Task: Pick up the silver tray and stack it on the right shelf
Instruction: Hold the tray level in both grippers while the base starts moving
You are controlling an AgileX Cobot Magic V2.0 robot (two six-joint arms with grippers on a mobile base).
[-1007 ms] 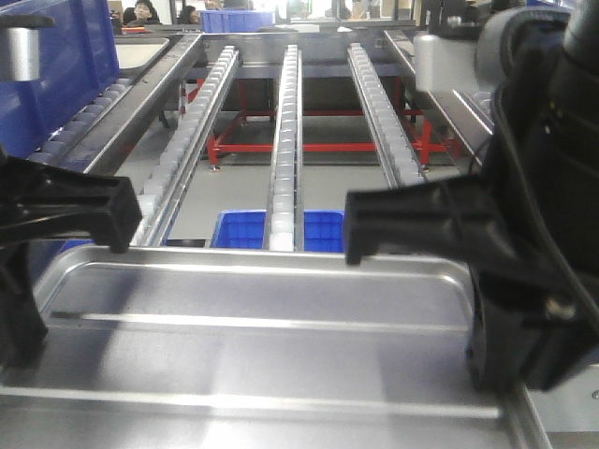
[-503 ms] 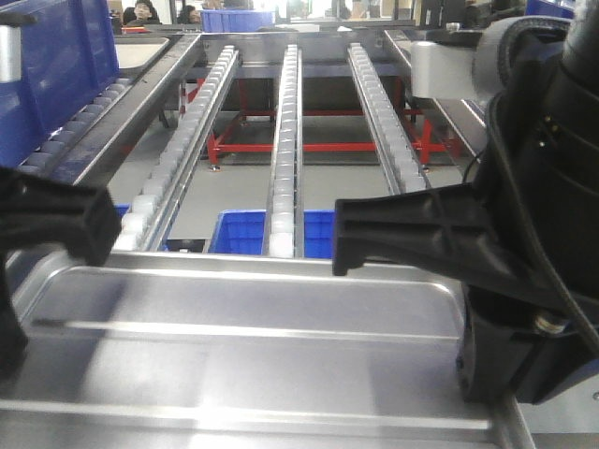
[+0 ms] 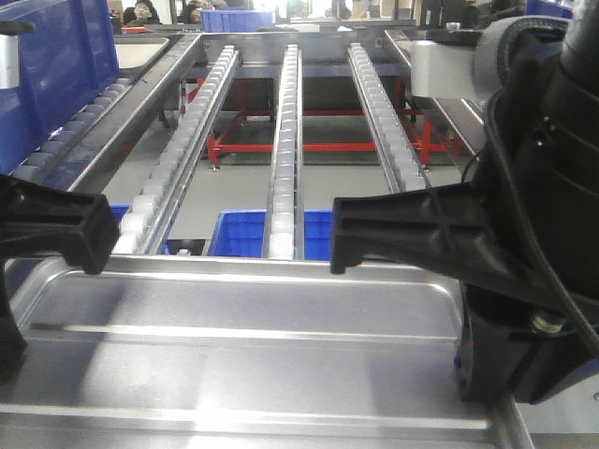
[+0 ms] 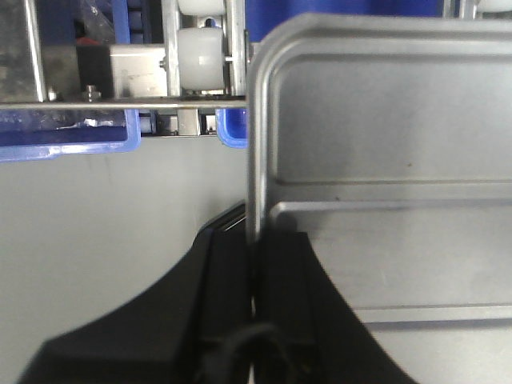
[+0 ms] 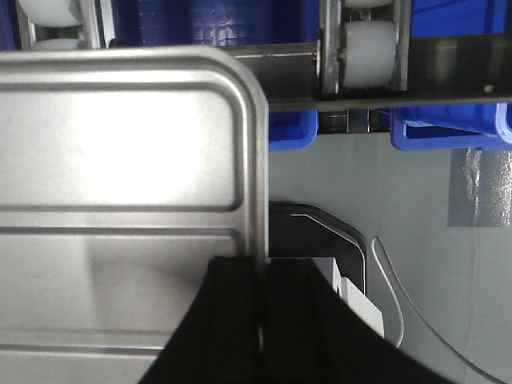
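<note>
The silver tray [image 3: 243, 365] fills the foreground, level, with two long ridges across its floor. It also shows in the left wrist view [image 4: 384, 160] and the right wrist view [image 5: 120, 160]. My left gripper [image 3: 23, 281] is shut on the tray's left rim [image 4: 254, 240]. My right gripper [image 3: 463, 309] is shut on the tray's right rim [image 5: 262, 268]. The tray's far edge reaches over the roller rack's front bar [image 4: 120, 104]. The right shelf is mostly hidden behind my right arm; only a steel edge [image 3: 449, 70] shows.
Straight ahead stands a rack with three long bare rails of white rollers [image 3: 285, 140]. A blue bin [image 3: 239, 232] sits on the floor beneath it, with a red frame [image 3: 309, 147] behind. A dark-blue bin [image 3: 56, 65] on small rollers is at the upper left.
The tray and both grippers have shifted a little left and lower in the front view, mostly in the first half second. Both grips are unchanged.
</note>
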